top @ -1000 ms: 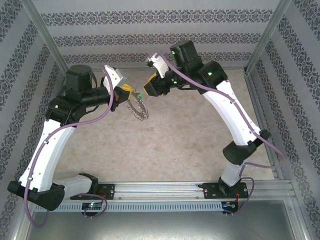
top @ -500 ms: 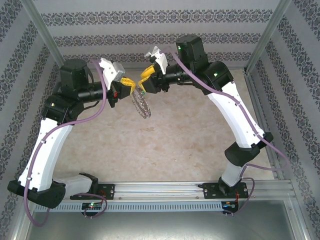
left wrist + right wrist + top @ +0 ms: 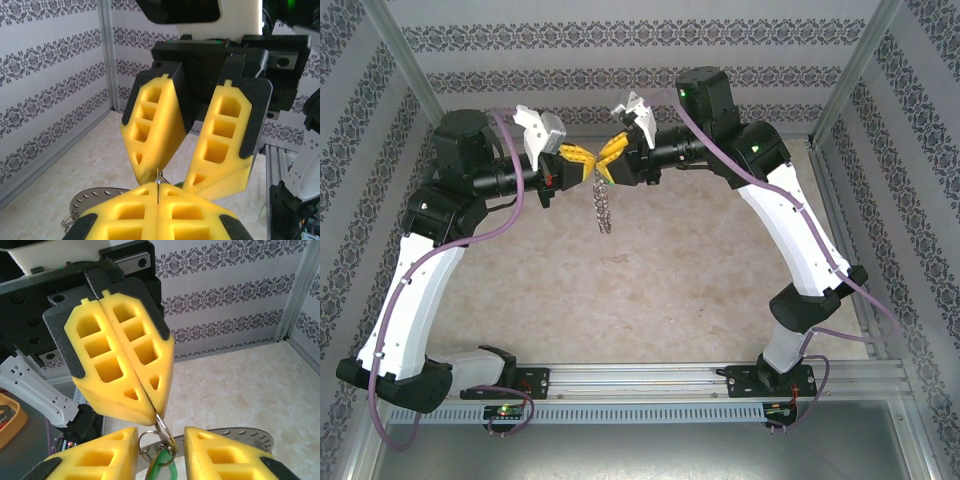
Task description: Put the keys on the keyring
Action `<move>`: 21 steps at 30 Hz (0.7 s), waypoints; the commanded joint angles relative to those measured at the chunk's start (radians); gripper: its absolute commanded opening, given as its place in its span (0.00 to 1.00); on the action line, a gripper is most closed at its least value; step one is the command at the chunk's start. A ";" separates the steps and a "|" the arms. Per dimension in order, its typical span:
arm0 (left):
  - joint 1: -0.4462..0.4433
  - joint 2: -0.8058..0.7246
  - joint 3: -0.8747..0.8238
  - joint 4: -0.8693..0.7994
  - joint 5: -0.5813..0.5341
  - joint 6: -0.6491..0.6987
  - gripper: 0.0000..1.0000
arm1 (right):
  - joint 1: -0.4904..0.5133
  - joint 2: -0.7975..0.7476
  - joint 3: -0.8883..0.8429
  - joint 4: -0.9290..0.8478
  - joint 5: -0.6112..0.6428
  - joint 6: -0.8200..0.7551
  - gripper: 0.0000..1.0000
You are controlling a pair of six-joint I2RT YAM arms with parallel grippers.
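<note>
From above I see both arms lifted high over the table (image 3: 670, 280) and bent inward, so that the two wrists lie almost level and point at each other at the far middle. The left gripper (image 3: 586, 163) reaches to the right and the right gripper (image 3: 608, 158) reaches to the left. Their yellow tips nearly meet in the air.

The left gripper has its fingers (image 3: 120, 355) pressed flat together. At the very tip they are pinching a thin wire loop (image 3: 161, 422) that belongs to the keyring (image 3: 603, 205). The keyring hangs down from this point, above the table and not touching it. In the top view I see it almost on its edge. In the left wrist view its dark flat part shows low on the left.

The right gripper has its fingers (image 3: 150, 135) spread, with a clear gap between them. In its own camera the key (image 3: 162, 464) with the green head sits in this gap, just under the pinched loop, beside a small silvery ring (image 3: 150, 442). I see a little space on both sides of the key, so the pads do not seem to touch it. I cannot tell if the key is threaded on the small ring.
</note>
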 commanded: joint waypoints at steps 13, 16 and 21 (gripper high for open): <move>-0.009 0.004 0.038 0.156 0.045 -0.075 0.00 | -0.006 0.043 0.097 -0.032 -0.065 -0.064 0.14; -0.009 0.006 0.032 0.177 0.048 -0.090 0.00 | -0.006 0.043 0.098 -0.031 -0.063 -0.071 0.09; -0.008 0.008 0.018 0.186 0.042 -0.091 0.00 | -0.009 0.041 0.095 -0.034 -0.048 -0.073 0.10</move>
